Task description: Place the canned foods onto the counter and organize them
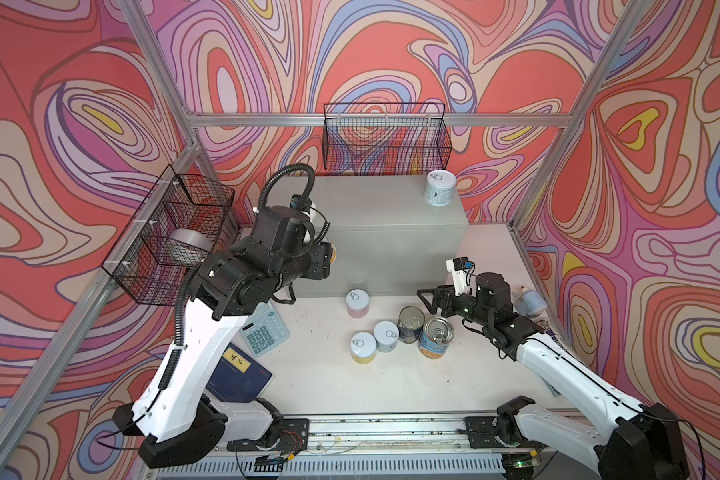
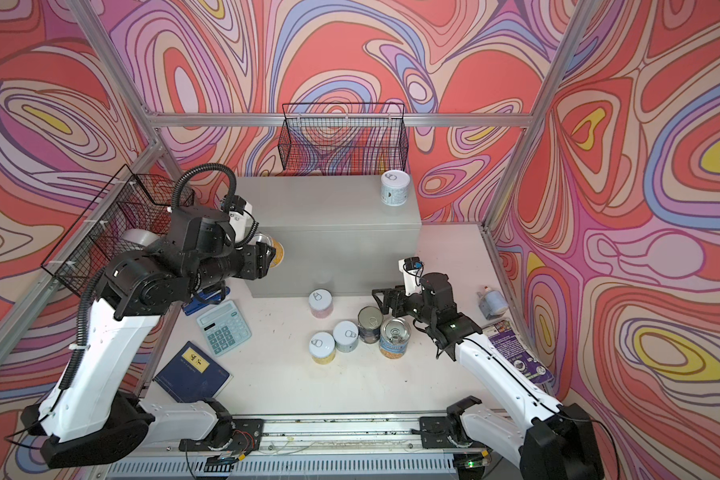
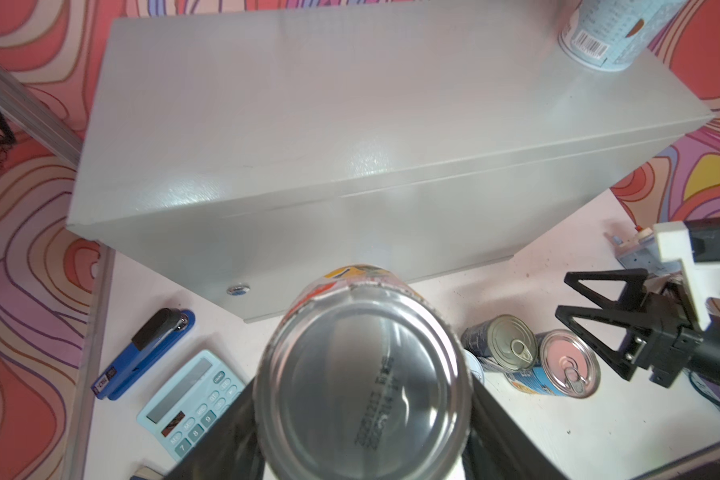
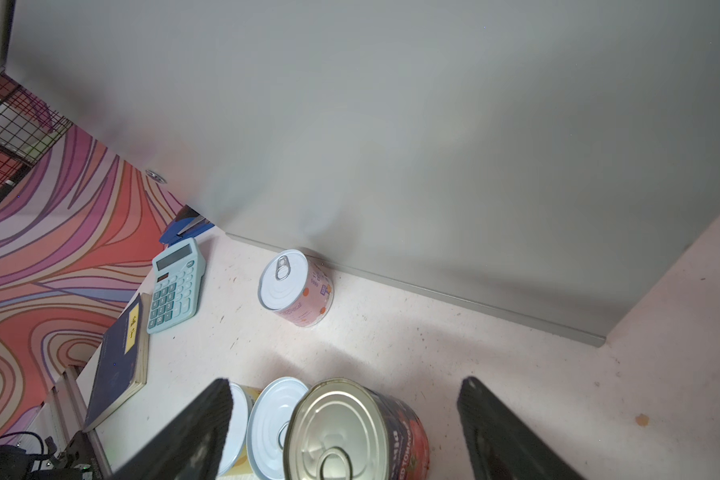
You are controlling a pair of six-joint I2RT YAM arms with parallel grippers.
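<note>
**Left of frame.** A side wire basket (image 1: 171, 232) hangs on the wall with a silver tape roll (image 1: 186, 245) inside.

The left gripper (image 2: 269, 255) is closed on the orange-yellow tin (image 2: 278, 253). The tin is held clear of the tabletop (image 1: 391, 382), left of centre in both top views, and shows against the counter's left front corner. The left wrist view shows its plain metal end (image 3: 362, 382) with a printed code. Contact with the counter cannot be told.

Below the arm lie a blue stapler (image 2: 202, 301), a calculator (image 2: 224, 328) and a dark notebook (image 2: 192, 372).

**Centre.** The counter (image 1: 375, 208) stands at the back of the table. One pale blue tin (image 1: 440, 188) stands upright on the top's far right corner.

Five tins stand upright on the tabletop:
- The pink tin (image 1: 357, 302) is just beside the counter's front.
- The yellow tin (image 1: 363, 347) and the second pale blue tin (image 1: 386, 336) are side by side.
- The tall dark navy tin (image 1: 410, 324) and the tall blue Progresso tin (image 1: 436, 336) are close together.

**Right of centre.** The right gripper (image 1: 427, 297) has its jaws wide apart and holds nothing. It is poised near the dark navy tin, which shows between its fingers (image 4: 192, 436) in the right wrist view.

**Right edge.** A pale blue capped bottle (image 1: 528, 302) lies by the wall.
</note>
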